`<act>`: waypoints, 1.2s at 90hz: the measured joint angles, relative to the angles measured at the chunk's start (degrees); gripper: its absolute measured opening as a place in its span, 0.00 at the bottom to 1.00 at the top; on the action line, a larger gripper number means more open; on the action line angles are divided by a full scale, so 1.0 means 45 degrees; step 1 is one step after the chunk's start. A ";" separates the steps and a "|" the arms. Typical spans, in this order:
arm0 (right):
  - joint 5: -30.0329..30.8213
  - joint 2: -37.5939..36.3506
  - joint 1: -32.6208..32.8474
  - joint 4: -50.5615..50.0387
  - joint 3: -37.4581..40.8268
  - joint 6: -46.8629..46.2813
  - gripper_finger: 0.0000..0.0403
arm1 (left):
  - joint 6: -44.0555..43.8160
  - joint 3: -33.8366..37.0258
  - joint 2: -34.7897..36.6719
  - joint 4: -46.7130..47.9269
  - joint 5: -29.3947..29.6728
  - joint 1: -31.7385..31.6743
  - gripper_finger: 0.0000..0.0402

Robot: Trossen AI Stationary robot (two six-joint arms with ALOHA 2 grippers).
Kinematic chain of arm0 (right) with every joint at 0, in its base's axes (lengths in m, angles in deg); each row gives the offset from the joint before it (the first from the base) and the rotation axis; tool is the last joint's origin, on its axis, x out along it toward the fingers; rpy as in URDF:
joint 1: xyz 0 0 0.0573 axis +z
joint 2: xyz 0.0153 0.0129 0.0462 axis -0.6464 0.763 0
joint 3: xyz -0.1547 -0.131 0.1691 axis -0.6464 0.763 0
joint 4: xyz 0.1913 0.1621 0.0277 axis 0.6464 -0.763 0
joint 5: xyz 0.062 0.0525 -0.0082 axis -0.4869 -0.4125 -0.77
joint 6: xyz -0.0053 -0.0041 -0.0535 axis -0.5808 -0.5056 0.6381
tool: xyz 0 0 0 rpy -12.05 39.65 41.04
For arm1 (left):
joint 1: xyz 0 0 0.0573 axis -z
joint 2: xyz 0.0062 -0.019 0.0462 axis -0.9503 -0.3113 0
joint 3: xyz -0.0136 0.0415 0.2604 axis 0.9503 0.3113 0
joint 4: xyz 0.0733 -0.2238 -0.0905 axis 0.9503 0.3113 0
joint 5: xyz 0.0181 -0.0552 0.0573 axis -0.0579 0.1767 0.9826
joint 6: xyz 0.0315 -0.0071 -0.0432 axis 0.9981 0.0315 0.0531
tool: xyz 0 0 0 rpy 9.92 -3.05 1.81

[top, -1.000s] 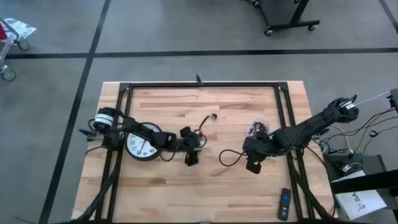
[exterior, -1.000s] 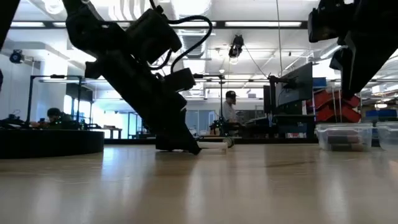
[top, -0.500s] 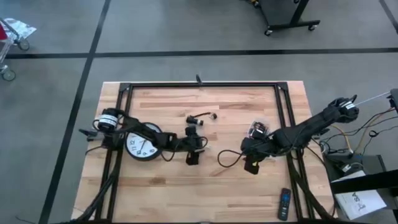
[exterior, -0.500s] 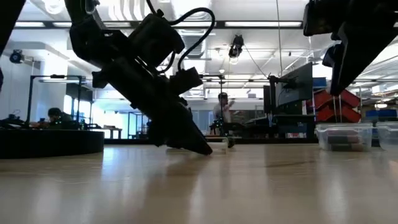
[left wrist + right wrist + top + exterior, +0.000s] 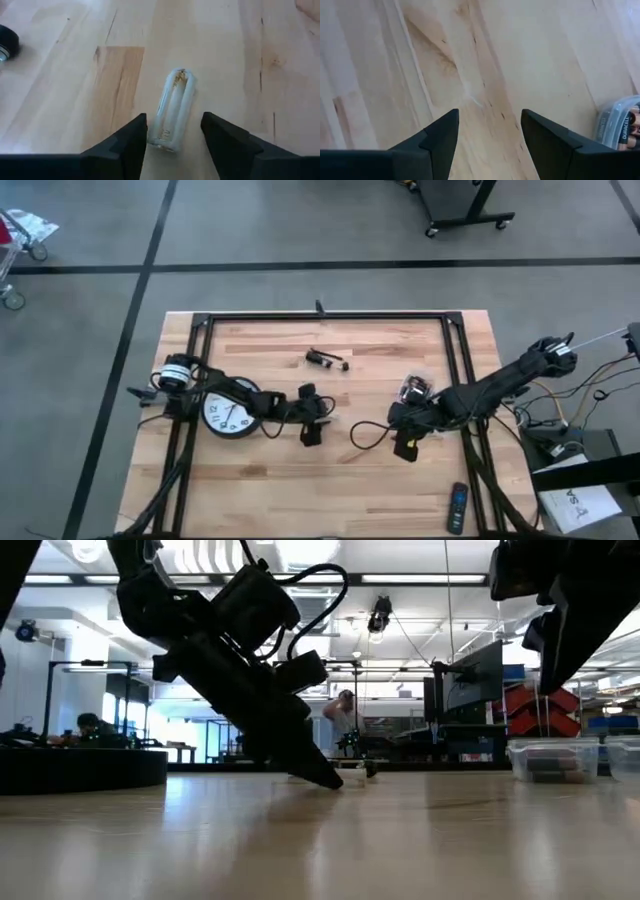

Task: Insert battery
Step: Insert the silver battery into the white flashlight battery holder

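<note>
Battery lies loose; my left claw (released, straddling it) has nudged closer for grasping; right claw waits, released.

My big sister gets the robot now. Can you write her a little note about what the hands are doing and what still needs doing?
Left hand: open, low over the table, a whitish battery-shaped cylinder lying between its fingers, not gripped.
Right hand: open, empty, hovering over bare wood near the battery pack.
Clock: face up on the table under the left arm.
Remote: at the table's near right corner.
Done: nothing is inserted that I can see.
Left: grip the cylinder, bring it to the device, fit it.
</note>
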 joint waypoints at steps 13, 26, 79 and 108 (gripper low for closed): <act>0.0000 0.0000 -0.0003 0.0005 0.0000 0.0000 0.49 | -0.0152 0.0019 0.0119 0.0169 -0.0305 0.0103 0.36; 0.0005 0.0000 -0.0003 0.0045 0.0000 0.0000 0.49 | -0.0272 0.0042 0.0505 0.0649 -0.0635 0.0203 0.34; 0.0005 0.0084 -0.0003 0.0039 0.0000 -0.0369 0.49 | -0.1369 0.0062 0.0452 0.0520 -0.0354 0.0257 0.41; 0.0010 -0.0178 -0.0003 -0.1107 0.0000 -0.1596 0.49 | -0.1793 0.0062 0.0442 0.0421 0.0029 0.0255 0.32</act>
